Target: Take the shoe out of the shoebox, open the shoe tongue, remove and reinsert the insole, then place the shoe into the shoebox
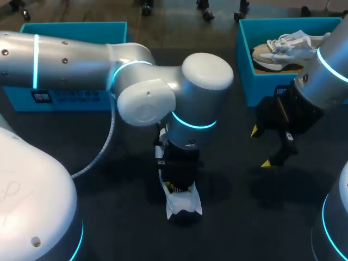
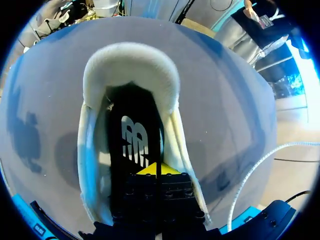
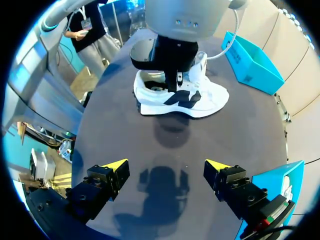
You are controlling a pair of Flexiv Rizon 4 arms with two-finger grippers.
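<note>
My left gripper (image 2: pixel 152 169) is sitting closed inside the shoe (image 2: pixel 131 65), over its insole (image 2: pixel 131 107); my right gripper (image 3: pixel 166 165) is gaping empty, shoe ahead

White shoe (image 3: pixel 210 97) upright on table (image 3: pixel 165 150); insole (image 2: pixel 132 120) prob. in.

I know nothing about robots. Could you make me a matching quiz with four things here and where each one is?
1 white shoe
2 second shoe
3 left gripper
4 right gripper

a in the blue shoebox
b standing on the table
c open, over bare table
d down in the white shoe's opening

Pairs: 1-b, 2-a, 3-d, 4-c
</note>
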